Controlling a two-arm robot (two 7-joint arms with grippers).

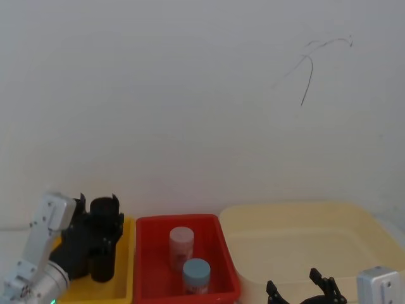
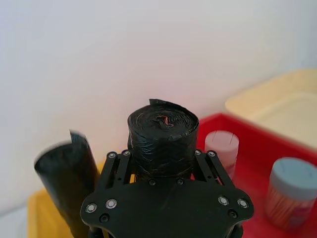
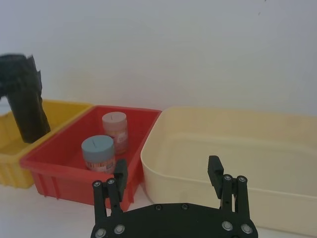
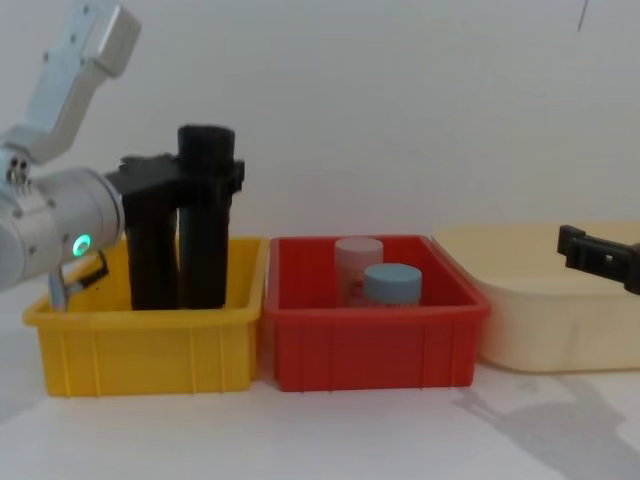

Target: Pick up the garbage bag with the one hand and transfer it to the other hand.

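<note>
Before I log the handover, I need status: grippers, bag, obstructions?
Left gripper shut on the garbage bag, upright in the yellow bin. Right gripper open, low by the cream tub. Second black roll stands close beside the bag.

- I can read no text, brand, number or sign anywhere from my station.
- The blue-lidded jar (image 3: 99, 154) standing in the red bin (image 3: 64, 181) has a band of reddish print round its body. It is too blurred for me to make out a single letter.
- High on the wall behind the red bin, off to its right, there is a thin dark scrawl (image 1: 309, 79). It forms no letter or figure I can read.
</note>
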